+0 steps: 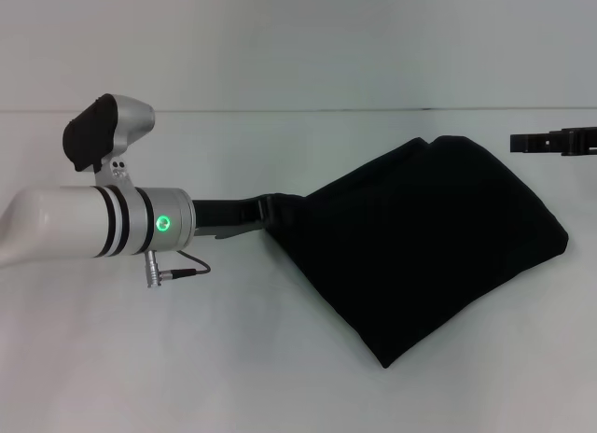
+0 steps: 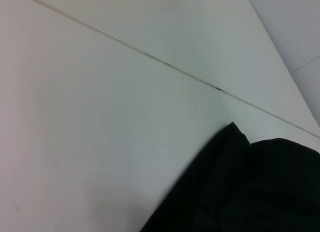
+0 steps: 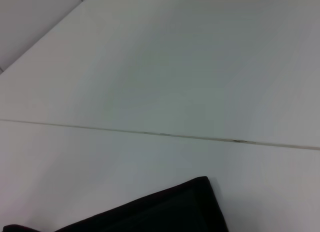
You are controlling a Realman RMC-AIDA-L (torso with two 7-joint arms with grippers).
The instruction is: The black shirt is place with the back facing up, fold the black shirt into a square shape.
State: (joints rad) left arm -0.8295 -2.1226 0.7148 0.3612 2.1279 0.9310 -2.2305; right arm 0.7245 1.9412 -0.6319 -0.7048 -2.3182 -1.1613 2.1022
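Left gripper (image 1: 264,215): dark fingers reach in from the robot's left and meet the left corner of the black shirt (image 1: 424,242). Fingertips merge with the dark cloth there; cannot tell whether they are clamped on the fabric, merely touching it, or apart.

Outward from that contact: the shirt lies right of centre on the white table (image 1: 280,377), already gathered into a thick, multi-layer bundle (roughly a skewed four-sided shape, not yet square). Its long axis runs diagonally, from the far-left corner down toward the near-right. Edges uneven, one rounded bulge on the right side. No lettering visible.

Left wrist view shows only a folded corner of the shirt (image 2: 250,187) and a seam in the tabletop (image 2: 165,64).

Right gripper (image 1: 555,141): parked at the far right edge, just off the shirt's far-right side, apart from it; finger state not readable. Its wrist view catches a squared shirt corner (image 3: 170,207).

Judgement: left arm is the one engaged; the bundle lies entirely to the right of its fingers, so any squaring pull or fold would travel along that diagonal.
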